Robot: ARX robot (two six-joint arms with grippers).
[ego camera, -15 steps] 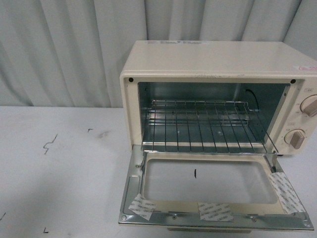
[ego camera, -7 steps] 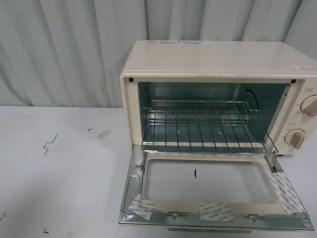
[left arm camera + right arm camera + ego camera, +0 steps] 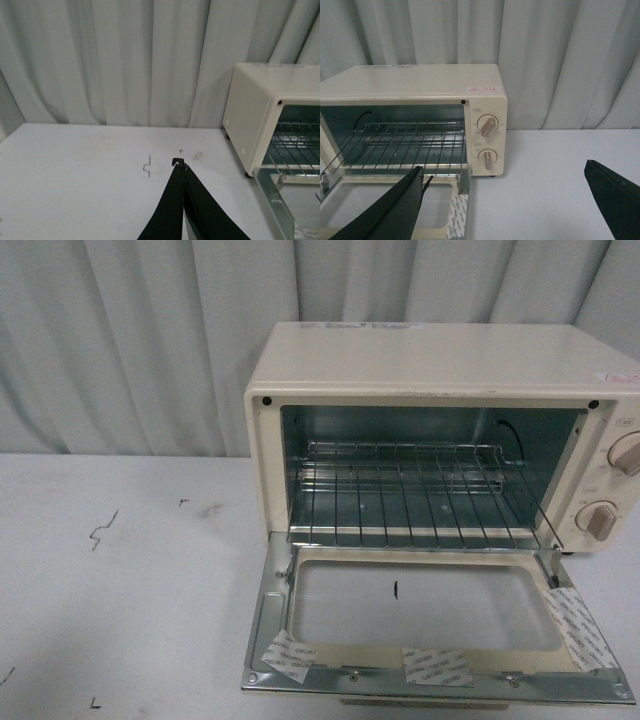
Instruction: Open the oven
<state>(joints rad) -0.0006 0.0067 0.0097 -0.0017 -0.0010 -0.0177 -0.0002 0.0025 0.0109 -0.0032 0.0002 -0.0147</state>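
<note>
The cream oven (image 3: 440, 360) sat on the white table before the curtain, its glass-windowed door (image 3: 425, 625) dropped fully open and flat, wire rack (image 3: 410, 490) exposed, 2 pinkish knobs (image 3: 600, 520) at its right.

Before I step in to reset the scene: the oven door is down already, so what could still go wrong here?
The oven door lies fully open toward the robot; an arm sweeping low could strike it or lever the oven. The right gripper is open, one finger close over the door in the right wrist view, so a careless retreat might snag it. The wire rack is exposed.
</note>
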